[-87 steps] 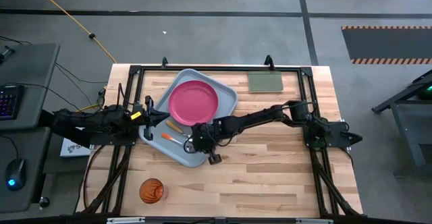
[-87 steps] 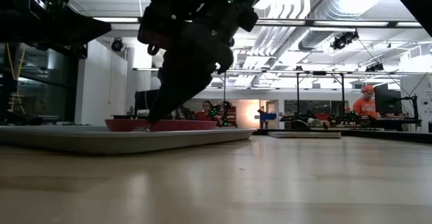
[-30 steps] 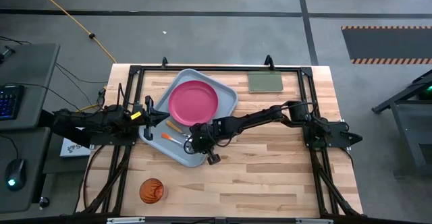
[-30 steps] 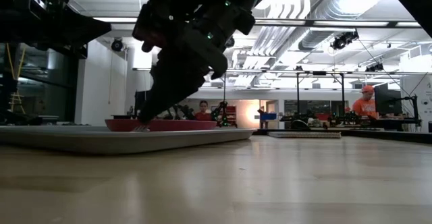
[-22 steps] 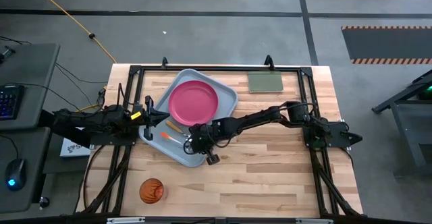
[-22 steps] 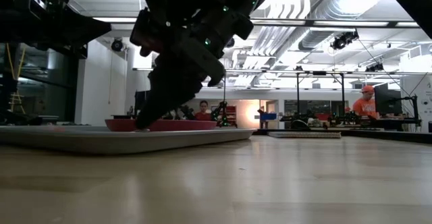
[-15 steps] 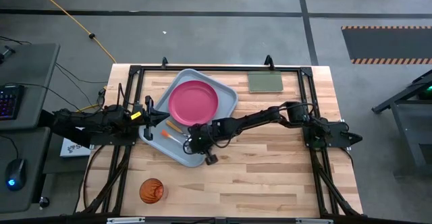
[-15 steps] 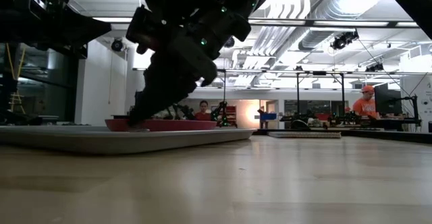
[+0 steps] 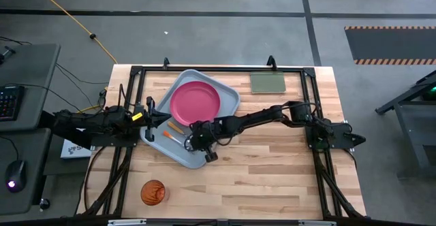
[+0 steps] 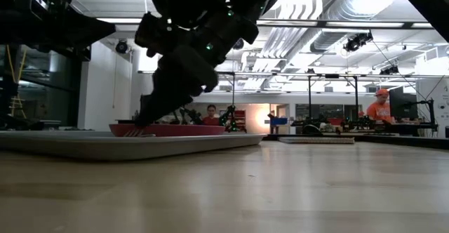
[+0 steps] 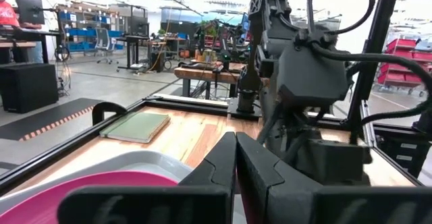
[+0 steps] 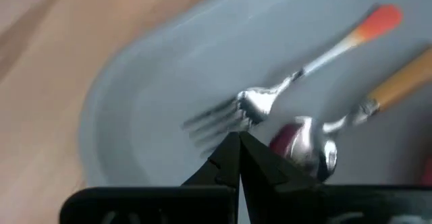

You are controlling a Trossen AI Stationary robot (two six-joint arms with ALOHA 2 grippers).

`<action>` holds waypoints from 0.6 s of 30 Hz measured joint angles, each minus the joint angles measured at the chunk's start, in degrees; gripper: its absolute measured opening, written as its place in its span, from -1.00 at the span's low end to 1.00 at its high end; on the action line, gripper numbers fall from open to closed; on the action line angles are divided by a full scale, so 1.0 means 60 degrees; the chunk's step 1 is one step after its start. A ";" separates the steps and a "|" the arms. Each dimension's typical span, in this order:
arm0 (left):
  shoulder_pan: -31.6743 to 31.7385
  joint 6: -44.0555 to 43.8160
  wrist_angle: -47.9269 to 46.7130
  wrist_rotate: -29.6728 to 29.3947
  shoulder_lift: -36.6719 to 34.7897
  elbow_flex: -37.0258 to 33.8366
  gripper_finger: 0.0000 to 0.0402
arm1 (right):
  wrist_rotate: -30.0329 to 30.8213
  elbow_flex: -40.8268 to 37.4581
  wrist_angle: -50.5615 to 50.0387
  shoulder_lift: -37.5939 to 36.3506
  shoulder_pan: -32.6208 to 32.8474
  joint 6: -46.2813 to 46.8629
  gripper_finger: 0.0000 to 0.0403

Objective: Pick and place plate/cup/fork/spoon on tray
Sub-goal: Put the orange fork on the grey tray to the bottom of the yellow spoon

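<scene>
Right hand (image 9: pixel 193 141), fingers pressed together, reaches far leftward; left hand (image 9: pixel 165 119) waits, likewise closed.

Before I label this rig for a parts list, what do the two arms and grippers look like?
Both arms are matte black and jointed. The left gripper carries a yellow marking behind it. The right gripper has tapered black fingers and green lights in the low view.

Two dark jointed arms, black cables
</scene>
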 joint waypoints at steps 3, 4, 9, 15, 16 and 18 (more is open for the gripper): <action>0.0000 0.0004 0.0000 0.0000 0.0000 0.0000 -0.98 | -0.0451 0.0000 -0.0467 -0.0159 -0.0036 0.0046 -1.00; 0.0000 0.0004 0.0000 0.0000 0.0000 0.0000 -0.98 | -0.0658 0.0004 -0.0645 -0.0198 -0.0034 0.0057 -1.00; 0.0000 -0.0003 0.0000 0.0000 0.0000 -0.0002 -0.98 | -0.1338 0.0004 -0.1116 -0.0181 0.0022 0.0066 -1.00; 0.0000 -0.0004 -0.0004 0.0000 0.0000 -0.0002 -0.98 | -0.0971 0.0004 -0.0667 -0.0181 0.0075 0.0064 -1.00; 0.0001 0.0003 -0.0002 0.0000 0.0000 0.0000 -0.98 | -0.0964 0.0004 -0.0606 -0.0181 0.0073 0.0060 -1.00; 0.0000 -0.0007 -0.0004 0.0000 0.0000 0.0000 -0.98 | -0.0972 0.0004 -0.0509 -0.0100 0.0073 0.0039 -1.00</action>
